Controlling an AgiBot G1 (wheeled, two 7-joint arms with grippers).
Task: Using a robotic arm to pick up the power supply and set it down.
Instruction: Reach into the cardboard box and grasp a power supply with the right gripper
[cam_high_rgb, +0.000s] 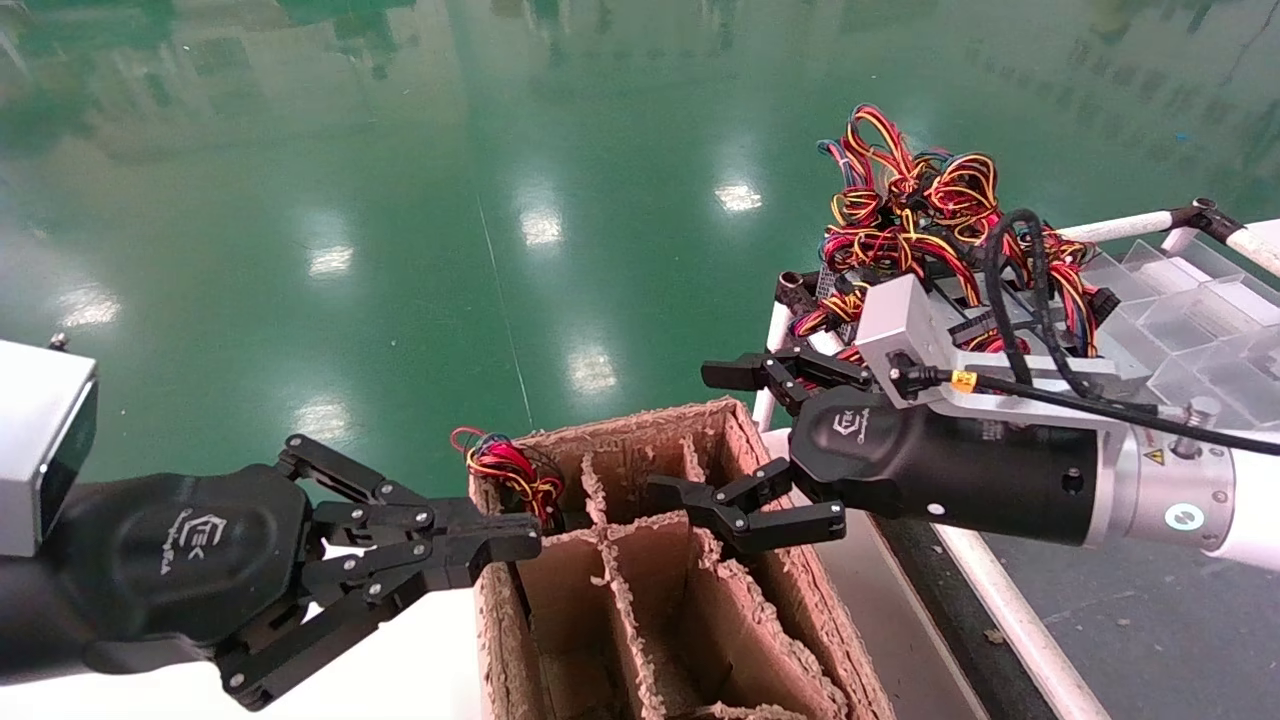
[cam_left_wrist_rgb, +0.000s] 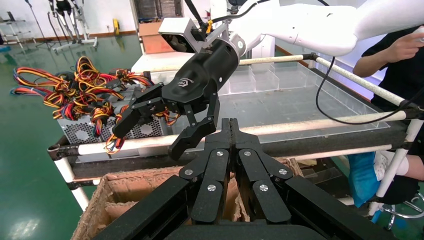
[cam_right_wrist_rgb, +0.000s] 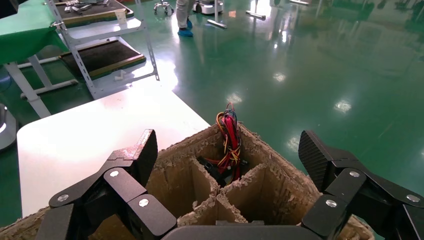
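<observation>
Grey perforated power supply boxes (cam_left_wrist_rgb: 95, 129) lie on the cart at the right under a tangle of red, yellow and black wires (cam_high_rgb: 925, 205). Another wire bundle (cam_high_rgb: 505, 468) (cam_right_wrist_rgb: 229, 135) sticks out of the far left compartment of the cardboard box (cam_high_rgb: 625, 425); its metal body is hidden. My right gripper (cam_high_rgb: 690, 435) (cam_left_wrist_rgb: 150, 137) (cam_right_wrist_rgb: 230, 155) hangs open and empty over the box's far right corner, next to the cart. At the box's left wall, my left gripper (cam_high_rgb: 515, 540) (cam_left_wrist_rgb: 229, 125) is shut with nothing in it.
The cardboard box has frayed dividers (cam_right_wrist_rgb: 215, 185) forming several compartments. A white table (cam_high_rgb: 420, 660) lies left of it. The cart has white pipe rails (cam_high_rgb: 1010, 600) and clear plastic trays (cam_high_rgb: 1180, 310). A person (cam_left_wrist_rgb: 400, 55) sits beyond the cart.
</observation>
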